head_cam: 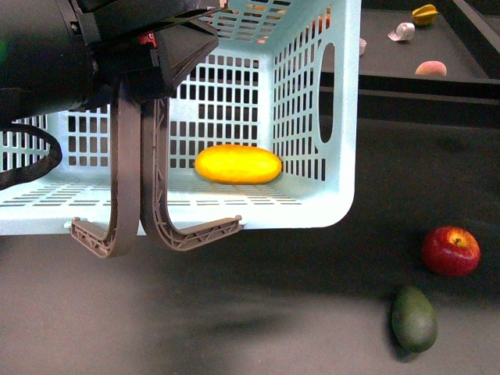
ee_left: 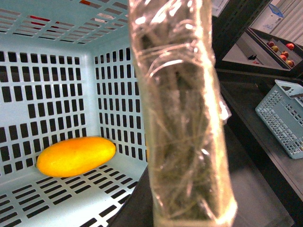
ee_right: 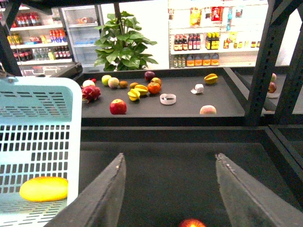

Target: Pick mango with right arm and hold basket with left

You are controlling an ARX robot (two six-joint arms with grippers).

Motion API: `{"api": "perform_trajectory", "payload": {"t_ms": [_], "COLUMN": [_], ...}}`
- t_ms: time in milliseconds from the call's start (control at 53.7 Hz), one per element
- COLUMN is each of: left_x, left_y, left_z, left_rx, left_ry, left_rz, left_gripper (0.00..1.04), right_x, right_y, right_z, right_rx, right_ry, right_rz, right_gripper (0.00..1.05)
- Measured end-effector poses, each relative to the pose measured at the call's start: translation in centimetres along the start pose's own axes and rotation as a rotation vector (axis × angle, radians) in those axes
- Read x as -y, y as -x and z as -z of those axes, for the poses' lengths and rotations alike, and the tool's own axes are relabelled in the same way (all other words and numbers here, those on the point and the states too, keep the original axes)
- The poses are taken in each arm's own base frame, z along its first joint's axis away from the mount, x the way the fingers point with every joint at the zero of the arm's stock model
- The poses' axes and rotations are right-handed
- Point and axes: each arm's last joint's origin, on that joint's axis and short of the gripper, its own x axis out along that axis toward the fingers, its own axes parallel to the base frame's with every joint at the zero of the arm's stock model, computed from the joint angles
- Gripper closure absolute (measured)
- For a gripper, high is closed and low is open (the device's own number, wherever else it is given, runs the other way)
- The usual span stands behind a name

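The light turquoise basket (head_cam: 312, 117) hangs tipped above the dark table, its open side facing the front camera. Its two taupe handles (head_cam: 125, 211) are drawn together in front. My left gripper (head_cam: 160, 66) is shut on the basket's two handles. In the left wrist view a basket handle (ee_left: 180, 118) fills the middle. The yellow-orange mango (head_cam: 237, 164) lies inside the basket on its lower wall; it also shows in the left wrist view (ee_left: 75, 156) and the right wrist view (ee_right: 43, 188). My right gripper (ee_right: 170, 163) is open and empty over the table, to the right of the basket (ee_right: 42, 127).
A red apple (head_cam: 451, 251) and a dark green oval fruit (head_cam: 413, 318) lie on the table at the right. The apple (ee_right: 191, 223) sits just below my right fingers. A raised back shelf (ee_right: 180, 111) holds several fruits. Another turquoise basket (ee_left: 284, 118) stands further off.
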Motion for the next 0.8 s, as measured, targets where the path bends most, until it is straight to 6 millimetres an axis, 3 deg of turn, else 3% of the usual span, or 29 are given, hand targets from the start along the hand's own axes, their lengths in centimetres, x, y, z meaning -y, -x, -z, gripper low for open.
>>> {"api": "perform_trajectory", "payload": {"t_ms": [317, 801], "left_x": [0.0, 0.0], "left_y": [0.0, 0.0], "left_z": [0.0, 0.0], "left_rx": [0.000, 0.000], "left_ry": [-0.001, -0.001], "left_rz": [0.000, 0.001], "left_gripper": [0.97, 0.97], "right_x": [0.0, 0.1], "right_y": [0.5, 1.7], "right_z": [1.0, 2.7], "right_rx": [0.003, 0.001], "right_ry": [0.033, 0.033], "right_rz": [-0.001, -0.005], "right_gripper": [1.04, 1.03]}}
